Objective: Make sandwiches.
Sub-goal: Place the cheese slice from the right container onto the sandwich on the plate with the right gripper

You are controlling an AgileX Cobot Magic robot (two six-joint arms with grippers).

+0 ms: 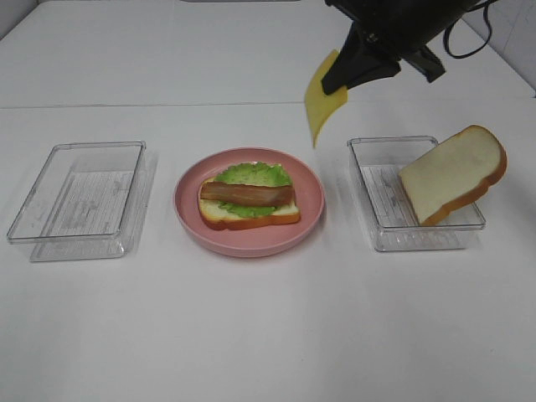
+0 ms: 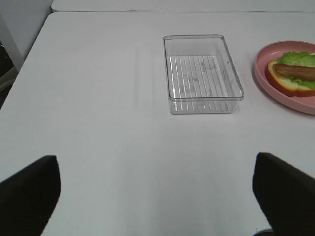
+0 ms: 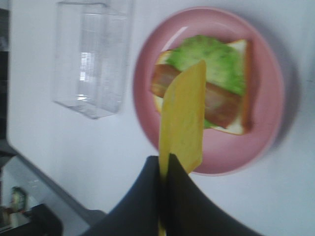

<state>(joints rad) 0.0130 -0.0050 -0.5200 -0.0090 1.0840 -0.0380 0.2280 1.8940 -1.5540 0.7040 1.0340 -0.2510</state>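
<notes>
On the pink plate lies the open sandwich: one white bread slice topped with green lettuce and a reddish-brown meat slice. My right gripper hangs above and behind the plate's right side, shut on a yellow cheese slice that dangles from it. In the right wrist view the cheese slice sticks out from the right gripper over the sandwich. A second bread slice leans in the right clear tray. My left gripper is open and empty, with its fingers near the table's front left.
An empty clear tray stands left of the plate, also seen as the clear tray in the left wrist view. A black cable loops at the back right. The white table has bare room along its front.
</notes>
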